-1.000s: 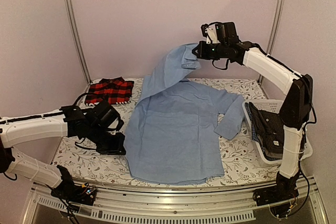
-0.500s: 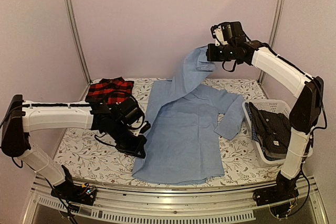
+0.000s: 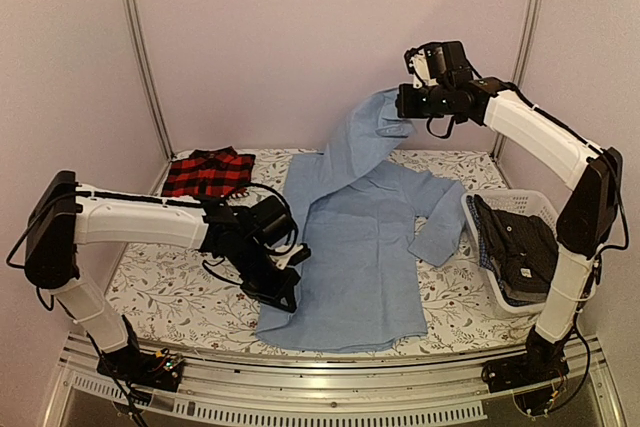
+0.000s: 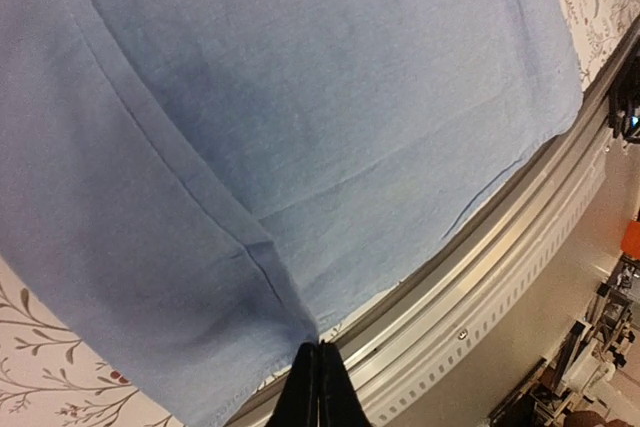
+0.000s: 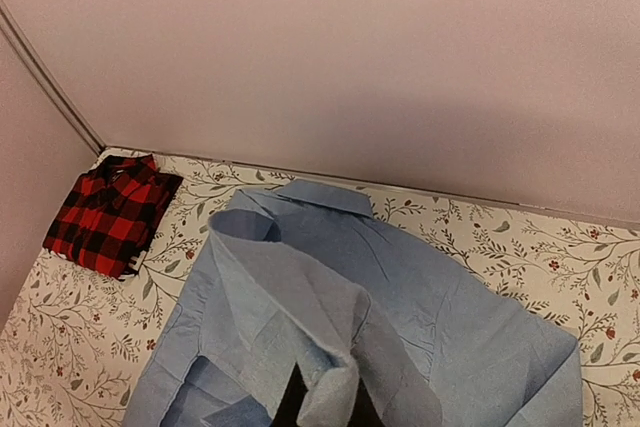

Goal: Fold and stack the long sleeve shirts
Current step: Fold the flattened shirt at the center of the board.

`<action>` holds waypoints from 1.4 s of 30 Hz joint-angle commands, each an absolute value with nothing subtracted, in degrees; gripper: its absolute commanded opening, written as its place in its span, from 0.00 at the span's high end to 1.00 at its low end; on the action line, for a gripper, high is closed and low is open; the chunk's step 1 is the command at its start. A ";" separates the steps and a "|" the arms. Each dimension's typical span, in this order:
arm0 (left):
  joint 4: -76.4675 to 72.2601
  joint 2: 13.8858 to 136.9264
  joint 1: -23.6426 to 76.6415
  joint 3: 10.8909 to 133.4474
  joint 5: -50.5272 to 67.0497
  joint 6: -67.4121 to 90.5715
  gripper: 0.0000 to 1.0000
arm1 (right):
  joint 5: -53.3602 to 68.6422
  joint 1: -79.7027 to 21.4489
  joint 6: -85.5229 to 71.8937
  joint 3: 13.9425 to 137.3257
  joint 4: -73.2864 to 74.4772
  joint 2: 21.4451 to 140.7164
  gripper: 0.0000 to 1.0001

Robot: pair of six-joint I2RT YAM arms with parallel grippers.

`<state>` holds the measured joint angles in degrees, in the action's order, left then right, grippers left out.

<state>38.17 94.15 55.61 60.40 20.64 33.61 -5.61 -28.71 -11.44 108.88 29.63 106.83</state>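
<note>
Right gripper (image 3: 401,105) holds blue shirt (image 3: 350,242) above floral table (image 3: 160,292), lilac walls (image 3: 280,37).

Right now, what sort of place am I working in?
Probably a lab test booth, not a home: plain walls framed by metal posts, a floral-covered table with an aluminium rail, a basket of shirts.

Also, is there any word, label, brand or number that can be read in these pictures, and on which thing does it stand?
None: no readable text shows in any view, not on the light blue shirt, the red-and-black plaid shirt or the white basket.
</note>
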 commanded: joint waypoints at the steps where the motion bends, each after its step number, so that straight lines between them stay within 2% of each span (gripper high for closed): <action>1: 36.17 95.90 56.83 61.37 22.66 32.24 1.00 | -4.69 -28.48 -11.59 108.46 29.65 103.95 1.00; 15: 34.47 96.95 57.39 57.75 27.34 30.69 1.00 | -0.84 -30.68 -13.25 105.08 30.85 104.91 1.00; 17: 34.26 97.04 57.33 57.83 27.21 30.65 0.87 | -0.62 -31.21 -13.40 104.82 31.00 105.03 1.00; 22: 34.31 96.46 57.09 59.35 25.91 30.27 0.71 | 3.76 -32.32 -14.33 102.94 31.00 105.08 1.00; 31: 32.29 90.78 52.36 60.17 23.85 31.13 0.65 | 13.83 -35.51 -17.90 97.57 28.93 105.94 1.00; 42: 26.72 83.56 38.65 54.68 21.87 33.11 0.62 | 24.71 -43.34 -21.37 98.49 28.90 113.74 1.00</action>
